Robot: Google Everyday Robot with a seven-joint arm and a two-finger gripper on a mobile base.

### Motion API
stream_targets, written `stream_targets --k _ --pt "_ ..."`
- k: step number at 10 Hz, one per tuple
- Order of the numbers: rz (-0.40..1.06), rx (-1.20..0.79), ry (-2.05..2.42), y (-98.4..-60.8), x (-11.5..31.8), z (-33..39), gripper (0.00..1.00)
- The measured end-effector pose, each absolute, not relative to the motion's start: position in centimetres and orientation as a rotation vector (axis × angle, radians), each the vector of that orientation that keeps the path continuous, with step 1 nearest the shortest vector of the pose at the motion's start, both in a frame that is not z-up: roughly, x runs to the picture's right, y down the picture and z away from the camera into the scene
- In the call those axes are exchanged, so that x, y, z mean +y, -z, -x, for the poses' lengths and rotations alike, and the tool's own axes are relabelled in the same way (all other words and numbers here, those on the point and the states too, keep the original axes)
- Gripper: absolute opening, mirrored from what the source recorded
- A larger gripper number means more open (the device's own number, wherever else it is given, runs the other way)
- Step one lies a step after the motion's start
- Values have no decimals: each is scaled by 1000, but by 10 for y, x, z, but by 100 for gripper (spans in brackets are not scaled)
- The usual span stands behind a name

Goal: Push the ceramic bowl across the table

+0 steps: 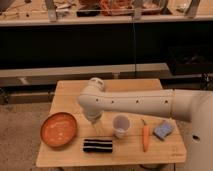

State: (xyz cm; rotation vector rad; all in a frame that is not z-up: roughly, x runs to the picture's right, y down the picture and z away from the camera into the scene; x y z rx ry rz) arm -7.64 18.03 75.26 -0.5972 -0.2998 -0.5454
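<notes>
Background: dark shelving behind, a cluttered counter along the top, speckled floor underneath.
Surface (70, 90): light wooden planks with visible seams, everything sits on the front half.
Ceramic bowl (59, 130): big orange one with a pale speckled inside, sitting flat near the front-left corner as I see it.
Arm (135, 102): chunky white thing coming in from the right, bending downward over the middle.
Claw (95, 124): hanging below that bend, low over the wood between the bowl and the cup, near the bowl but looks apart from it. Honestly can't tell how open it is, but it hasn't got hold of anything.
White cup (121, 125): upright, just right of the claw.
Black striped block (97, 145): lying flat in front of the claw, near the front edge.
Carrot (146, 137): lying right of the cup.
Blue sponge (163, 130): just beside the carrot, furthest right.
</notes>
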Motion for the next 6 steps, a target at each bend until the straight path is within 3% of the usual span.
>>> stream_targets --k 6 --pt "590 -332 580 -756 184 84 80"
